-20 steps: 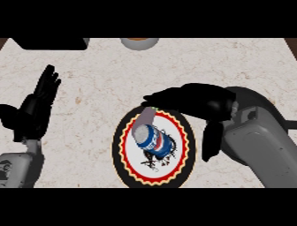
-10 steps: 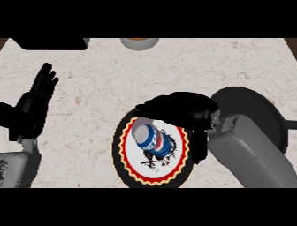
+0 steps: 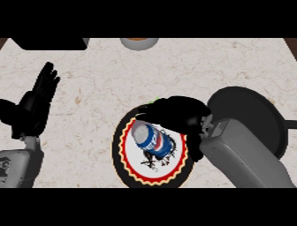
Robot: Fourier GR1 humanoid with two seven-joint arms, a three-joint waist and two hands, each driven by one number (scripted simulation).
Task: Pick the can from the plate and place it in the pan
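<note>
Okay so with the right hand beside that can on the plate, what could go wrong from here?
The blue and white can lies on its side on the round patterned plate, so it may roll off. The right hand is only beside it, so its fingers could slip. The black pan sits close by; the forearm might nudge it.

Even, soft light is falling across the pale marble counter (image 3: 177,70), leaving no bright spot and no clear direction of source. Shadows are barely showing: only a faint darkening is lying under the right hand (image 3: 177,114) over the plate (image 3: 122,154). The black hands and the pan (image 3: 249,114) are swallowing detail, reading as flat dark shapes. The can (image 3: 151,140) is catching a dull pale sheen along its side.
</note>
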